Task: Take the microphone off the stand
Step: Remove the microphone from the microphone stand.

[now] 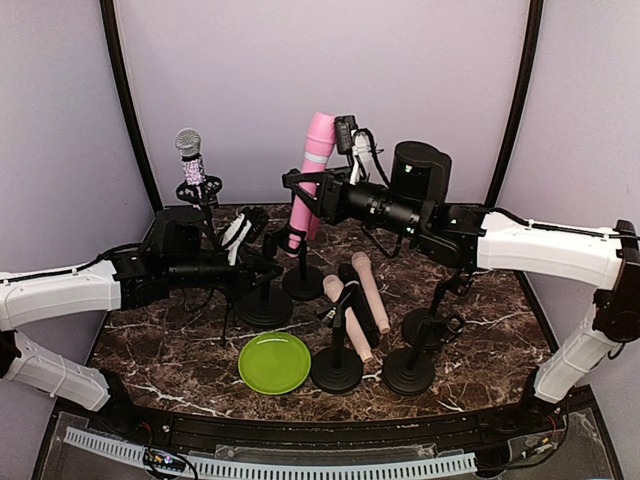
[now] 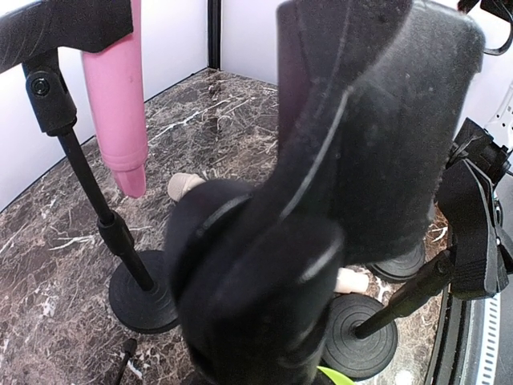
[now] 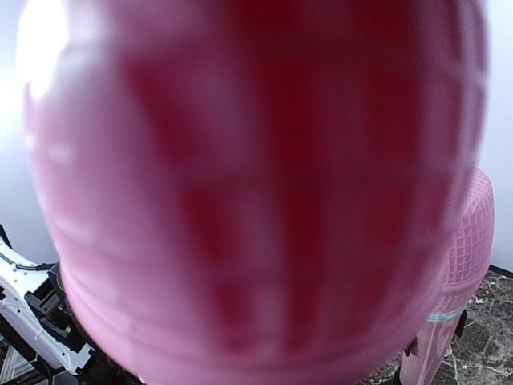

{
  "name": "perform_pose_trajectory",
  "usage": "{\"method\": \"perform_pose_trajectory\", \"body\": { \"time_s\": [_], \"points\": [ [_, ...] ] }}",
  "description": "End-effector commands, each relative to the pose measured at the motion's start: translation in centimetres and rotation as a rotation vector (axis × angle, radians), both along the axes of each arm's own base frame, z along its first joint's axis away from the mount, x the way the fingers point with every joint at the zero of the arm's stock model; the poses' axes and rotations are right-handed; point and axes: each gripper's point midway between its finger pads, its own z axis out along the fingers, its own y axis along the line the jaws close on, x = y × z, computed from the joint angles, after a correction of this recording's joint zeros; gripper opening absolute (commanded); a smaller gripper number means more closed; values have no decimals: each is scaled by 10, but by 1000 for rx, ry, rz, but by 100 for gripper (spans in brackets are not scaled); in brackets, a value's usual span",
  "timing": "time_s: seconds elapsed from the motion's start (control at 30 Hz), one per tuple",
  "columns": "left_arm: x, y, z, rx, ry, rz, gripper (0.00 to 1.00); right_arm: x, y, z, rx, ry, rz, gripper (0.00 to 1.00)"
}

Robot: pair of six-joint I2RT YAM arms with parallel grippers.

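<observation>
Pink microphone [image 1: 317, 140], mesh-headed, slightly tilted

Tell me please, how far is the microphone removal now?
Done: the right hand is closed around the pink microphone. In hand: freeing it; its lower end sits by the clip of its stand, so it looks not yet out. The left hand is shut low among the stands. Left: lift clear.
</observation>
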Motion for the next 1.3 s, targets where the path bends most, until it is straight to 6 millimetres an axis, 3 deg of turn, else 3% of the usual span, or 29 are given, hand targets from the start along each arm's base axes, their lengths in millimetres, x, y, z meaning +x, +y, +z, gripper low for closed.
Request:
{"method": "perform_pose_trajectory", "body": {
  "time_s": [0.0,0.2,0.43,0.57,0.97,1.27],
  "points": [
    [3,-1,37,-70,-94,-1,0,14,-36,47,77,-86,-116,6],
    [0,-3,36,-76,-90,-23,0,5,-42,58,162,-70,24,6],
    [-5,-7,36,-86,-87,-59,0,-22,-40,72,206,-118,252,6],
    [-5,-8,35,-85,-85,-64,0,-30,-39,73,205,-132,295,7],
    [-1,-6,34,-77,-87,-41,0,-3,-50,61,148,-107,116,6],
    [0,-3,37,-81,-95,-22,0,19,-85,57,49,-113,-115,7]
  ]
}}
